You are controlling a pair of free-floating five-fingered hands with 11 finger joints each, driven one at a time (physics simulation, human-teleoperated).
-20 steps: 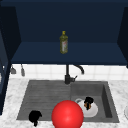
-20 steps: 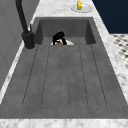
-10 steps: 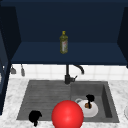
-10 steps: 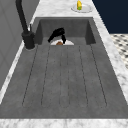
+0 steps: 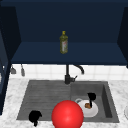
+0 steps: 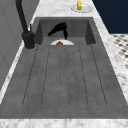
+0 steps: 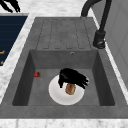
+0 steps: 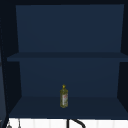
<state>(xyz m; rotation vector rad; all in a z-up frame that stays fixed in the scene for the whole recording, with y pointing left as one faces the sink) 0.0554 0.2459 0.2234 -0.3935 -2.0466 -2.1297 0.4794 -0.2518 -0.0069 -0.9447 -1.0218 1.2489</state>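
Right robot hand [image 5: 91, 96] hangs inside the sink basin [image 5: 106, 95], directly over the white plate [image 5: 93, 112] on the basin floor. In the right side view the right robot hand [image 7: 72, 77] has its fingers bent downward over the brown food piece [image 7: 70, 89], which lies near the plate's middle; fingertips are clear of the piece, not touching it. Fingers are curved, not closed round the piece. Left side view: same hand [image 6: 59, 28] angled down above the brown piece [image 6: 59, 43] on the plate [image 6: 67, 43].

Left robot hand [image 5: 35, 116] floats at the front edge of the draining board, well apart from the plate; fingers look curled, holding nothing.

A small red thing [image 7: 37, 74] lies on the basin floor, to the plate's side, apart from it. A large red ball [image 5: 67, 115] shows in the front view just beside the plate. Black faucet [image 5: 68, 75] stands behind the sink. Olive-oil bottle [image 5: 63, 42] stands upright on the cabinet shelf [image 8: 37, 106] above. A second plate with yellow food [image 6: 80, 6] rests on the desk [image 6: 115, 57] beyond the basin.
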